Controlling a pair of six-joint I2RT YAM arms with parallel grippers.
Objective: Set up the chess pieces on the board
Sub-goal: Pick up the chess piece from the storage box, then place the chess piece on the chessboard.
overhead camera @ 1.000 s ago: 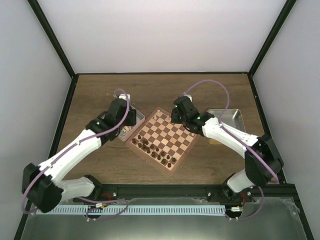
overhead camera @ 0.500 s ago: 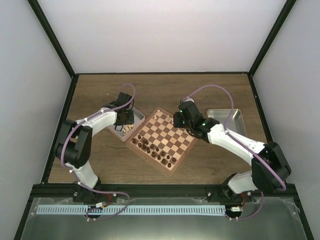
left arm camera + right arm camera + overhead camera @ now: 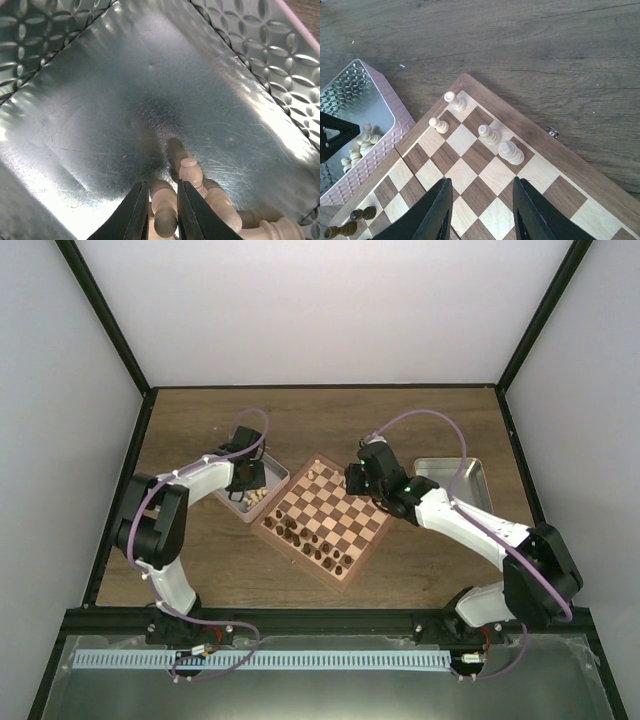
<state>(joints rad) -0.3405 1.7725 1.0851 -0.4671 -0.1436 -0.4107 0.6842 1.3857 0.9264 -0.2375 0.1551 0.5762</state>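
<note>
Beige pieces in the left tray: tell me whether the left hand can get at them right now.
Probably yes. The left hand is down inside the tray, straddling one beige piece, with nothing in the way.

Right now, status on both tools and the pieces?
Left tool clamped on a light piece in the tray. Right tool open, empty, over the board. Nothing in the way.

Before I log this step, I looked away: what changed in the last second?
The left arm swung its elbow inward and the left gripper closed on a beige piece in the tray. The right gripper shifted slightly over the board, staying open and empty. Board pieces stayed put.
</note>
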